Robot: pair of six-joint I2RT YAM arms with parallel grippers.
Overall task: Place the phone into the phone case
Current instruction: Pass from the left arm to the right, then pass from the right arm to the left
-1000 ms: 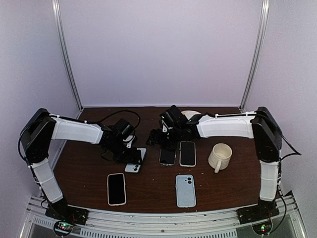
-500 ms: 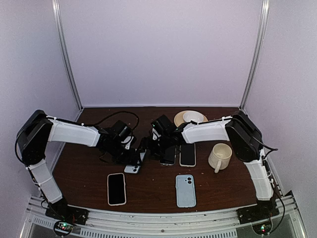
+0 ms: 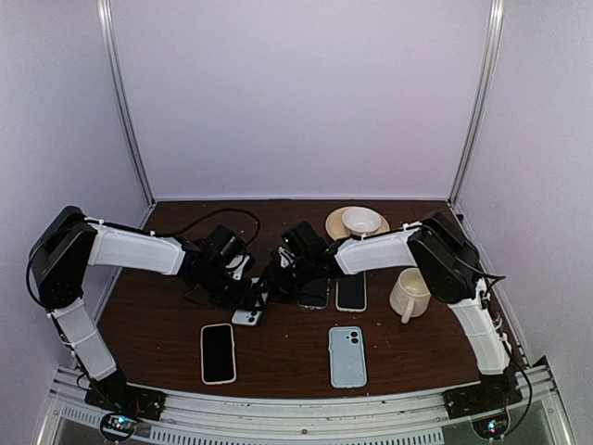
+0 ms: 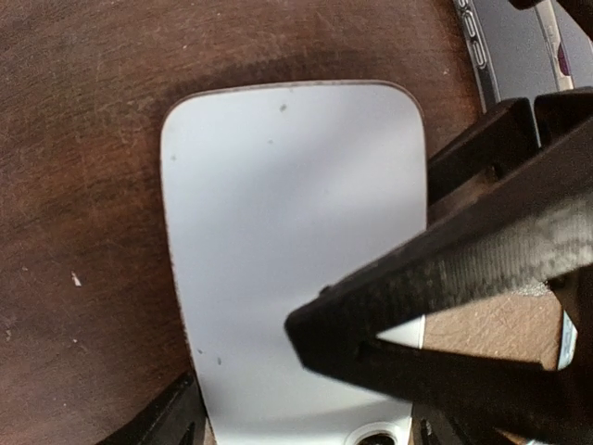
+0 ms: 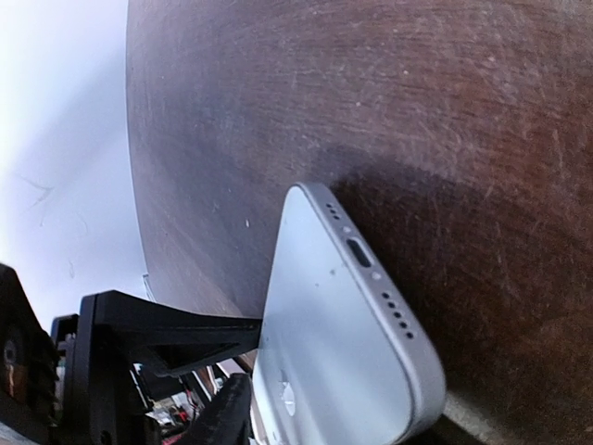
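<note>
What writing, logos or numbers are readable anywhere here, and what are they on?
No text is readable in any view.
On the dark strip at the top right of the left wrist view: pale marks, too blurred to read.
On the phone in the right wrist view: one small mark on its back, too blurred to read.
On the mug and bowl: no markings visible.

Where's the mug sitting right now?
Top view: the mug stands on the right side of the table, right of the dark phone and in front of the plate.

Left pincer [image 3: 245, 289] and right pincer [image 3: 277, 274] face each other, low, tips close together
</note>
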